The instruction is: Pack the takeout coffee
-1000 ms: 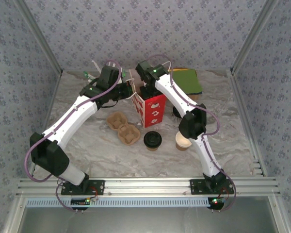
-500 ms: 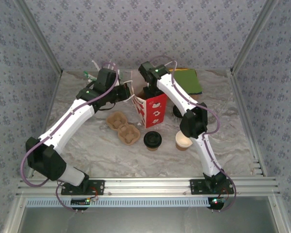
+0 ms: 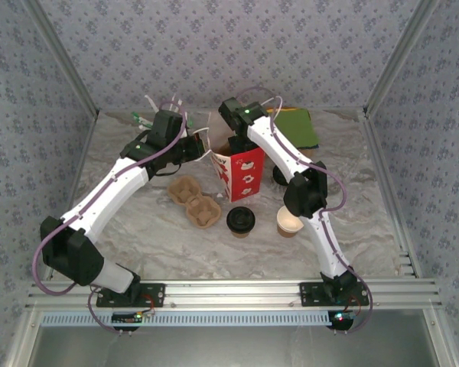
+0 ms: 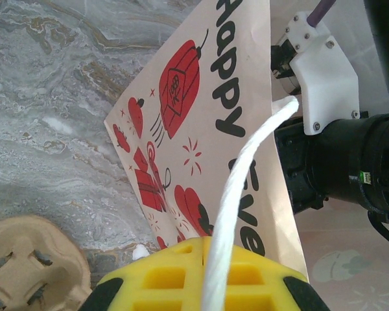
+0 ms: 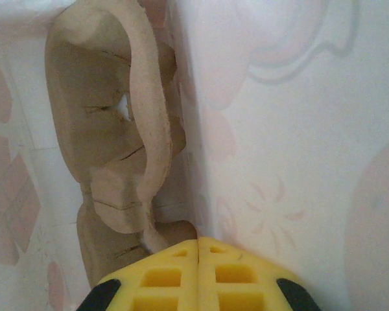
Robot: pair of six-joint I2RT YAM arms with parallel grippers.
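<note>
Top view. Paper bag stands upright mid-counter, red and white. Left gripper at the bag's left upper edge; right gripper pointing down into the open top. Takeout coffee, black lid on, stands on the counter outside the bag, on the bag's near-edge side. It sits between the pulp carrier and the lidless cup, touching neither.

Against 1.0 s ago: left arm's lower links have swung toward the left edge, and the right wrist has shifted slightly to the right over the bag. Against 0.5 s ago: almost no change. Coffee, lidless cup and carrier have not shifted.

Left wrist view. Left gripper: yellow fingers narrow, pinching the bag's white rope handle. Bag face printed "Happy" with red figures. Pulp carrier and marbled counter lie beside it.

Right wrist view. Right gripper is inside the bag. Fingers are pressed together; cannot tell whether bag paper is caught between them. A second carrier stands on edge against the bag's inner corner.
</note>
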